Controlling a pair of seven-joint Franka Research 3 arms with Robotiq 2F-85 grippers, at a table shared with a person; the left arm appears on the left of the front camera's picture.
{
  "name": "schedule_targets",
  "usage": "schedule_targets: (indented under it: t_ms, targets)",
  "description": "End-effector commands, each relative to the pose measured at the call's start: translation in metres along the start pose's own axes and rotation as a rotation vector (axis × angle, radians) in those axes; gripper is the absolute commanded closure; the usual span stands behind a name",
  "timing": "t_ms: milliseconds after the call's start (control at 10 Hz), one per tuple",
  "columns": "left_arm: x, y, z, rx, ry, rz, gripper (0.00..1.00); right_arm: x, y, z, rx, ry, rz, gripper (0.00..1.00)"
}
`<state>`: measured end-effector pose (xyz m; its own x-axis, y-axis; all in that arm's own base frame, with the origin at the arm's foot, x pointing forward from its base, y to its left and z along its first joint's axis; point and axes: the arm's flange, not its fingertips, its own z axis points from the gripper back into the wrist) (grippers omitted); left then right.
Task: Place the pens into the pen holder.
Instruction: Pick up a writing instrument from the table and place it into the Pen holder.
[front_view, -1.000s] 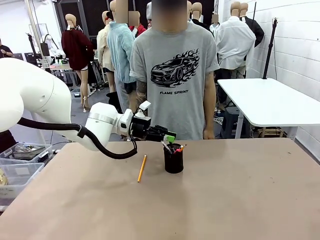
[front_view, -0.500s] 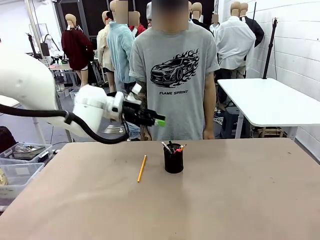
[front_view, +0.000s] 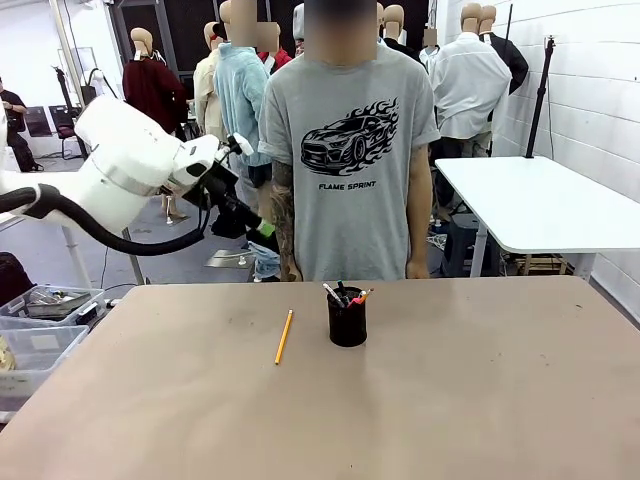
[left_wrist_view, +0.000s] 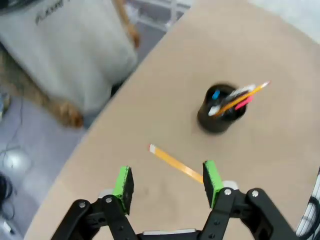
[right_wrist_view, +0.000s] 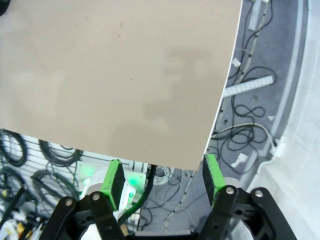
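Note:
The black mesh pen holder (front_view: 347, 320) stands upright at the middle of the brown table, with several pens (front_view: 345, 294) sticking out of its top. A yellow-orange pencil (front_view: 284, 336) lies flat on the table just left of the holder. My left gripper (front_view: 263, 229) hangs open and empty high above the table's far left edge, well clear of both. From the left wrist I look down on the holder (left_wrist_view: 220, 111), its pens (left_wrist_view: 241, 97) and the pencil (left_wrist_view: 175, 163), which lies beyond my open left gripper (left_wrist_view: 166, 182). The right gripper (right_wrist_view: 162, 177) is open over a table edge.
A person in a grey T-shirt (front_view: 350, 150) stands at the table's far side, hands down. Clear bins (front_view: 35, 335) sit off the table's left. Cables (right_wrist_view: 250, 125) lie on the floor past the table edge (right_wrist_view: 220, 100). A white table (front_view: 545, 200) stands at the back right.
My left arm has drawn back from just above the holder, up and to the left, and its jaws have opened wider. The pencil and the holder have stayed put.

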<state>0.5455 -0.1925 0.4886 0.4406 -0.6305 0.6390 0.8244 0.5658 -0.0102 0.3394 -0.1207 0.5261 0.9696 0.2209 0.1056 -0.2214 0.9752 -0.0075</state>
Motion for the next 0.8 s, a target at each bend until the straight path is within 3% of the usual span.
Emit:
schedule_targets:
  t_ms: [0,200,700]
  targets:
    - [0.037,-0.014,0.005,-0.03,0.254,0.259,0.27,0.001,-0.002,0.0,-0.02,0.014,0.001,0.21]
    - [0.04,-0.02,-0.002,0.045,0.317,0.319,0.27,0.001,-0.002,0.0,-0.02,0.014,0.001,0.21]
    - [0.022,-0.029,-0.081,0.018,0.542,0.566,0.27,0.001,-0.002,0.0,-0.02,0.014,0.001,0.21]
